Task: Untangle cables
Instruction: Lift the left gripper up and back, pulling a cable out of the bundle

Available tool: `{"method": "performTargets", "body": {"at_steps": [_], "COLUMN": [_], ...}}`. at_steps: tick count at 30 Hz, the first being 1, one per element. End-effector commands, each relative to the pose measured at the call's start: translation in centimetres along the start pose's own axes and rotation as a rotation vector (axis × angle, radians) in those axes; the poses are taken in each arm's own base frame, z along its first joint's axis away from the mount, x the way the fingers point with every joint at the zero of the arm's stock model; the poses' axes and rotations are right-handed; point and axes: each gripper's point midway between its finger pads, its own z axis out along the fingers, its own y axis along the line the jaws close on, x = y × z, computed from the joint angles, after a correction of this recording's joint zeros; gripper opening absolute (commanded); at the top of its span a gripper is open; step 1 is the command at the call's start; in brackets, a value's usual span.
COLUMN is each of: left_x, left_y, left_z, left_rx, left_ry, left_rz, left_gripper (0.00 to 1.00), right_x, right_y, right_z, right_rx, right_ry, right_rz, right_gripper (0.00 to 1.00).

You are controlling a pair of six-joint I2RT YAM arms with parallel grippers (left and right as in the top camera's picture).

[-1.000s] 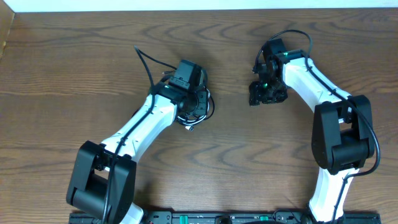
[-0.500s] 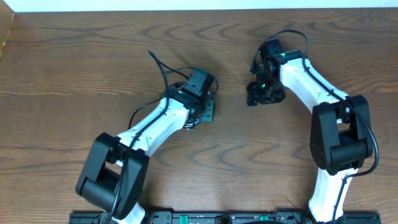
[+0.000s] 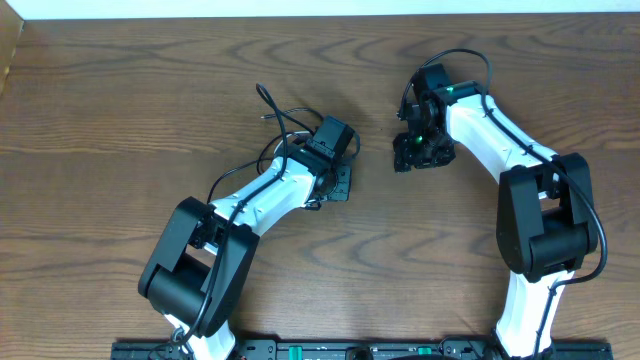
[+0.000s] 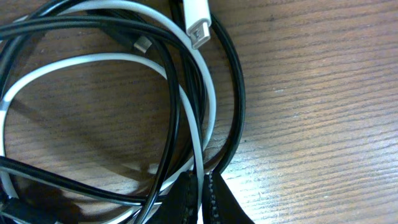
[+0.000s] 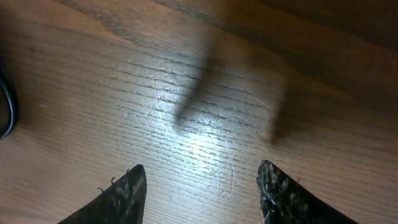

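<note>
The cables, one black cable [image 4: 236,93] and one white cable [image 4: 208,99], lay as a single tangled bundle of overlapping loops, flat on the tabletop [image 4: 323,124] directly under my left end effector [image 4: 199,196]. I judged both cords light, thin and limp. They would sag and drag their neighbours along rather than hold a shape, and the smooth jackets could slip through a loose pinch. The better hold, in my judgement, was a free end such as the white plug [image 4: 198,25], which lay exposed at the top of the bundle; a pull at mid-loop might only tighten the crossings. The fingers of my left end effector were pressed together at the lower edge of the bundle, and I could not tell whether a strand was nipped between them. My right end effector [image 5: 200,168] stood with its fingers apart and nothing between them.

Left wrist view: black and white loops crossing in several places, and the plug. Overhead view: none of that detail, the bundle being mostly hidden beneath my left wrist, but it showed the right end effector standing apart from it. Right wrist view: only wood grain between the parted fingers.
</note>
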Motion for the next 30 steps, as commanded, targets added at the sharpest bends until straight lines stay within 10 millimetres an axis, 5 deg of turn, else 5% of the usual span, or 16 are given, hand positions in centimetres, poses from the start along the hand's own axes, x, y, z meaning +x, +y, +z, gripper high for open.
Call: {"method": "performTargets", "body": {"at_steps": [1,7,17,24,30], "left_x": [-1.4,-5.6,-10.1,-9.1,-6.9], "left_y": [0.0,-1.2,-2.2,-2.4,-0.5], "left_z": [-1.8,-9.5,-27.8,-39.7,-45.0], "left_rx": [0.004,0.085,0.2,0.329,0.292], "left_ry": [-0.046,-0.26,-0.824,-1.153,-1.305], "left_rz": [-0.001,-0.013,-0.003,-0.01,-0.016], "left_gripper": [0.07,0.07,0.07,0.07,0.07], "right_x": [0.0,-0.1,-0.1,-0.1,-0.1], "right_y": [0.2,0.2,0.2,0.2,0.2], "right_z": [-0.4,-0.4,-0.4,-0.4,-0.4], "right_rx": [0.006,0.006,0.006,0.006,0.006], "right_ry": [-0.012,-0.015,-0.016,-0.016,-0.016], "right_rz": [-0.013,-0.014,-0.014,-0.014,-0.014], "right_gripper": [0.52,0.5,0.49,0.49,0.49]}}
